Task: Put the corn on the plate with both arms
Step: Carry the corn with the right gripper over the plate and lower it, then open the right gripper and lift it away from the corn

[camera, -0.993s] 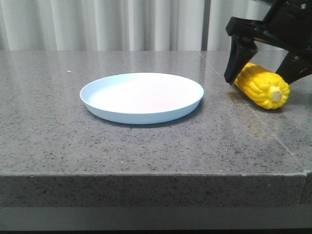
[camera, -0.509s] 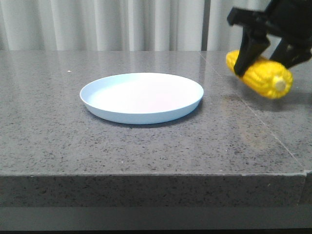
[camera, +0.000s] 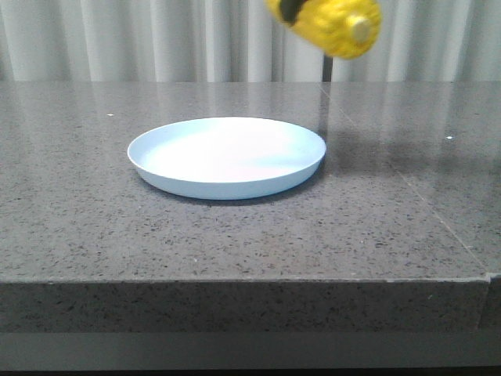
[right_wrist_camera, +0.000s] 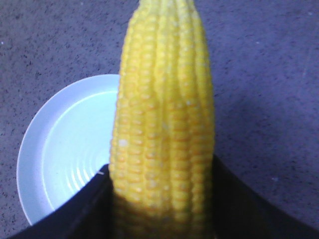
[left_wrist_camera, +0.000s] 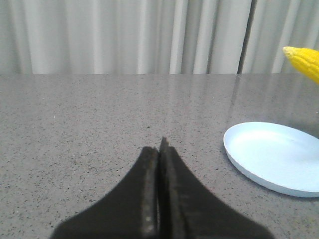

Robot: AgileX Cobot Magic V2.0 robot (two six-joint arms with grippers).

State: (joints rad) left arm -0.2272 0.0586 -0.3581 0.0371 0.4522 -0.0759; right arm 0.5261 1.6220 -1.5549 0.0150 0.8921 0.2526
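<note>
The yellow corn hangs high in the air at the top of the front view, above the plate's right rim, its pale stub end facing me. My right gripper is shut on the corn, its dark fingers on either side of the cob. The pale blue-white plate lies on the grey table; it shows below the corn in the right wrist view. My left gripper is shut and empty, low over the table to the left of the plate. The corn's tip shows there too.
The grey speckled stone table has a front edge close to the camera and a seam running down its right part. Pale curtains hang behind the table.
My right gripper has lifted the corn from the table at the right and carried it up and to the left, to above the plate's right rim. The plate has not moved.
</note>
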